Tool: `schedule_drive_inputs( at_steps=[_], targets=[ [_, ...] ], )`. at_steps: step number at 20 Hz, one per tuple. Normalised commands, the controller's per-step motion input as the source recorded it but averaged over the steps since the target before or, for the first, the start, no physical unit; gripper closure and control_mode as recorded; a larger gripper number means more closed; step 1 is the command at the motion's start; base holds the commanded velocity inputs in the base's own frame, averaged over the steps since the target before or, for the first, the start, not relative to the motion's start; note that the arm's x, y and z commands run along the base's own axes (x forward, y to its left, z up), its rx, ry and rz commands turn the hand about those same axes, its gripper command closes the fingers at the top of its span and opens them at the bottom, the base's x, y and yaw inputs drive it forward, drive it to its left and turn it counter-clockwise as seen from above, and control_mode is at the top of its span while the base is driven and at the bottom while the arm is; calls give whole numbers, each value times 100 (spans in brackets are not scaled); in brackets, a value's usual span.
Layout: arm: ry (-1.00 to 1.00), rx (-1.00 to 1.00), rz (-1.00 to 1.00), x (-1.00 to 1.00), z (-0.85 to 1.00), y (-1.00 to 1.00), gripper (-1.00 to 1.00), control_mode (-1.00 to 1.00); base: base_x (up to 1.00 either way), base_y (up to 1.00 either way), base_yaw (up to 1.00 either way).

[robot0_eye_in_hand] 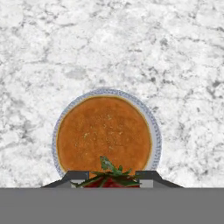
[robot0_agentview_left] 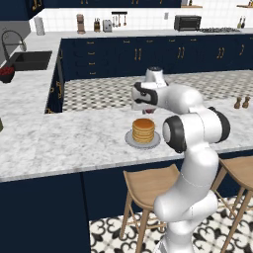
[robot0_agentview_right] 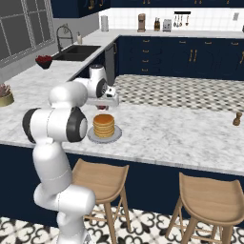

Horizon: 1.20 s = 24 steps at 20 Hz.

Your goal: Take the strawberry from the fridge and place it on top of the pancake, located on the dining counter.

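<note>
Hand view: the strawberry [robot0_eye_in_hand: 109,178] is being held clamped in the gripper [robot0_eye_in_hand: 110,177] above the pancake's [robot0_eye_in_hand: 105,135] six o'clock edge on the tabletop [robot0_eye_in_hand: 109,43], so centring toward twelve o'clock is being called for before release.

Strawberry [robot0_eye_in_hand: 109,180] above pancake [robot0_eye_in_hand: 104,133] - on dining counter [robot0_eye_in_hand: 65,52].

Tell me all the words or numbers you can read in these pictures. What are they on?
None: no words, numbers or signs can be read anywhere.
The pancake, its plate and the dining counter carry no writing.
The strawberry between the fingers has none either.
The far countertop appliances are too small to tell.
</note>
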Motion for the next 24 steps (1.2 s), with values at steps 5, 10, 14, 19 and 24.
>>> schedule_drive_inputs(
  at_steps=[5, 10, 14, 19, 24],
  targets=[
    [1, 0, 0, 0, -41, 2, 100, -100, 0, 0, 0],
    [0, 0, 0, 0, -21, 1, 100, -100, 0, 0, 0],
    [0, 0, 0, 1, -14, 0, 100, -100, 0, 0, 0],
    [1, 0, 0, 4, -17, 8, 100, -100, 0, 0, 0],
    [1, 0, 0, 0, -28, 5, 100, -100, 0, 0, 0]
  ],
)
